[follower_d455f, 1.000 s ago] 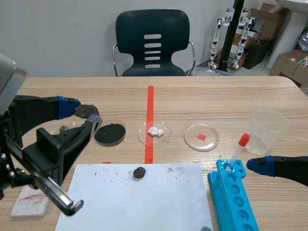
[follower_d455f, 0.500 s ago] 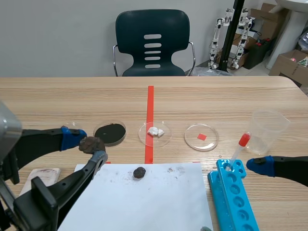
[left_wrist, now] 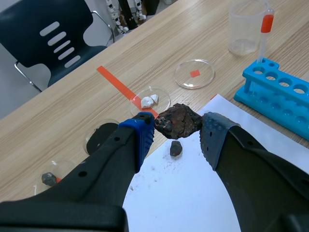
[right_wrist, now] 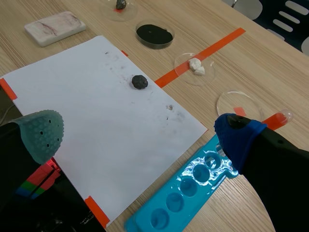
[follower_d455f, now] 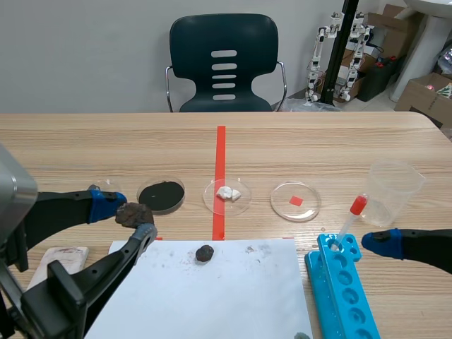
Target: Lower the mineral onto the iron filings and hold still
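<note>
In the scene view, the mineral (follower_d455f: 134,213) is a rough, lumpy, dark brown stone. Your left end effector (follower_d455f: 130,215) has it pinched between its two pads, raised off the worktop (follower_d455f: 106,141), just near-left of the dish of iron filings (follower_d455f: 162,195) and not on the black powder. That arm comes in low from the left with its fingers angled toward the middle, and its bulk covers part of a white tile (follower_d455f: 65,255) and the near-left corner of the white paper (follower_d455f: 226,296). The right arm (follower_d455f: 424,248) lies low beside the blue rack (follower_d455f: 342,282), and you see only its blue-tipped finger and, at the bottom edge over the paper, the grey-green tip of the other. In the left wrist view, the mineral looks reddish-brown with darker patches and craggy faces. It is clamped between the blue pad and the grey one, so the fingers stand apart only by the stone's width. A small dark stone (left_wrist: 175,148) lies on the paper under and just ahead of it, and the blue-padded finger hides part of the filings dish. In the right wrist view, your right end effector (right_wrist: 139,131) is spread wide and holds nothing, poised over the paper and the rack. One finger cuts off the rack's end. The filings dish shows whole beyond the paper's far edge, a flat black disc.
</note>
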{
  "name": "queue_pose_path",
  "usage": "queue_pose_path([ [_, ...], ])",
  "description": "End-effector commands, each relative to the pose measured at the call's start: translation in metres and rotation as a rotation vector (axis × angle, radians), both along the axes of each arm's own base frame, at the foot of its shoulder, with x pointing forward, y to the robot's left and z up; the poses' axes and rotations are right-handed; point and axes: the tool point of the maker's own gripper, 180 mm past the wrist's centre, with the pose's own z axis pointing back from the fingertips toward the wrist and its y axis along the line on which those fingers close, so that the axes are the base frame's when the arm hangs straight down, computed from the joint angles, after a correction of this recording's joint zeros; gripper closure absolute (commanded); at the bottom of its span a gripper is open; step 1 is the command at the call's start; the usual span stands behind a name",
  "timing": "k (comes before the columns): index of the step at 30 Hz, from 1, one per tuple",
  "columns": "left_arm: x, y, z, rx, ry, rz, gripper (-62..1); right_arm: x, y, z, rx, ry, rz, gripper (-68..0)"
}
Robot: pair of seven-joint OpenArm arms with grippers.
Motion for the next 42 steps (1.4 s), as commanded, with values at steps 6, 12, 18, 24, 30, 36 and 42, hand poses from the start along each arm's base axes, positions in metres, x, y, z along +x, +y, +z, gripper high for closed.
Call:
queue_pose_path([
  [6, 0.0012, -0.0019, 0.0071, -0.032, -0.019, 0.004, -10.0, 0.0033, 0.0005, 0.0070, 0.017, -0.024, 0.001, -67.9],
  [12, 0.0010, -0.0005, 0.0026, -0.016, 0.001, 0.010, -10.0, 0.0033, 0.0005, 0.0070, 0.017, -0.024, 0.001, -67.9],
  [18, 0.0010, 0.0006, -0.0004, -0.004, 0.014, 0.014, -10.0, 0.0033, 0.0005, 0.0070, 0.017, -0.024, 0.001, -67.9],
  [24, 0.0010, 0.0006, -0.0004, -0.004, 0.014, 0.014, -10.0, 0.0033, 0.0005, 0.0070, 0.017, -0.024, 0.001, -67.9],
  [30, 0.0010, 0.0006, -0.0004, -0.004, 0.014, 0.014, -10.0, 0.0033, 0.0005, 0.0070, 0.017, -0.024, 0.001, -67.9],
  [36, 0.0010, 0.0006, -0.0004, -0.004, 0.014, 0.014, -10.0, 0.0033, 0.0005, 0.0070, 0.017, -0.024, 0.001, -67.9],
  [42, 0.0010, 0.0006, -0.0004, -0.004, 0.014, 0.014, -10.0, 0.0033, 0.0005, 0.0070, 0.017, -0.024, 0.001, -67.9],
])
